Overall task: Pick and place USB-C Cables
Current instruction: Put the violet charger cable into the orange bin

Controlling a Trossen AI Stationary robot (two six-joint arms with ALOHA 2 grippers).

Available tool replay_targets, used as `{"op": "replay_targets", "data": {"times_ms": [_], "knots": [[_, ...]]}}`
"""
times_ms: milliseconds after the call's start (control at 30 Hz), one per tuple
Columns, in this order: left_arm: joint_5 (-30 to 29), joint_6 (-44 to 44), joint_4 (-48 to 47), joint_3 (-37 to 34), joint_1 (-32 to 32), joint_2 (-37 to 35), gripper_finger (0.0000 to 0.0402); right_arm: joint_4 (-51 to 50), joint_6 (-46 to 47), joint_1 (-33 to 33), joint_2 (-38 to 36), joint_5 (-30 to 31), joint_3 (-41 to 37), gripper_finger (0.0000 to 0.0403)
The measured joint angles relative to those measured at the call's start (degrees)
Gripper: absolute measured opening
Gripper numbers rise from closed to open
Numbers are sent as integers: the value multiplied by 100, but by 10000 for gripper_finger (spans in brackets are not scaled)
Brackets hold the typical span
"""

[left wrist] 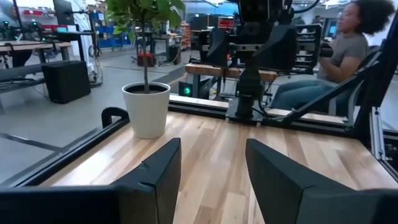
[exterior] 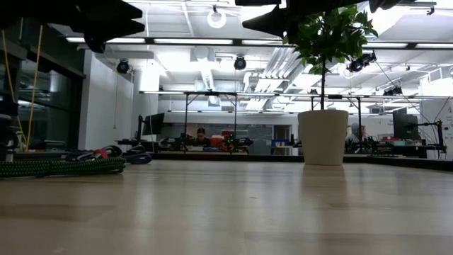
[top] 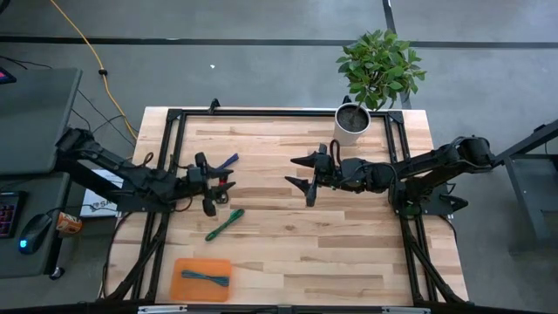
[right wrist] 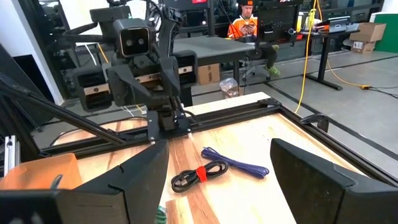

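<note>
The purple-blue cable and the red-and-black cable lie on the table's left half. The green cable lies nearer the near edge. The teal cable lies in the orange tray. My left gripper hovers open above the table, over the red-and-black cable. My right gripper hangs open at mid-table and faces the left arm.
A white pot with a green plant stands at the far edge, right of centre. A black frame runs along the table's edges. Bare wood lies between the two grippers and over the right near part. A person sits beyond the table's right side.
</note>
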Motion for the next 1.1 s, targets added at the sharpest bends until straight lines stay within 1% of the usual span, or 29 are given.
{"op": "replay_targets", "data": {"times_ms": [467, 533, 633, 700, 800, 900, 1000, 1100], "knots": [[-53, 33, -56, 6, 0, 5, 159, -74, 11, 0, 0, 0, 0, 273], [-183, -91, -190, 7, 0, 22, 159, -85, 13, 0, 0, -2, 0, 273], [-612, -295, -516, 10, 0, 33, 166, -83, 10, -1, 0, -1, 0, 273], [-954, -473, -965, 71, 45, 33, 178, -83, 0, -3, 0, 0, 0, 273], [-1136, -1049, -1985, 291, 313, 33, 206, -83, -2, -40, 0, 0, 0, 273], [-1160, -1940, -3070, 463, 751, 60, 237, -83, 16, -78, 0, 0, 0, 273], [-1163, -2914, -4015, 481, 1252, 116, 261, -87, 126, -81, 0, 4, 0, 273], [-820, -3748, -4792, 481, 1775, 203, 269, -135, 146, -62, 0, 0, 0, 273]]}}
